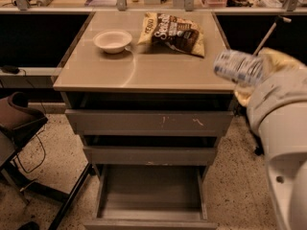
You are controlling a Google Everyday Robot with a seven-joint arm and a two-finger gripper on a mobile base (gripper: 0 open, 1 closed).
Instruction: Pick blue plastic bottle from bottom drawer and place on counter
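The gripper [264, 70] is closed around the blue plastic bottle [237, 67], holding it aloft just off the right edge of the counter [144, 71]. Light, crinkly and easily crushed, it likely suits a gentle mid-body grip.

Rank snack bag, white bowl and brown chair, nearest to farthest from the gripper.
The gripper holds the blue plastic bottle at the counter right edge.
1. snack bag, back centre-right.
2. white bowl, back left.
3. brown chair, far left, floor.

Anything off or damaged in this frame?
Only white scratches on the top drawer front. Bottom drawer stands open. Gripper holds the blue plastic bottle in the air at the counter's right edge; nothing spilled.
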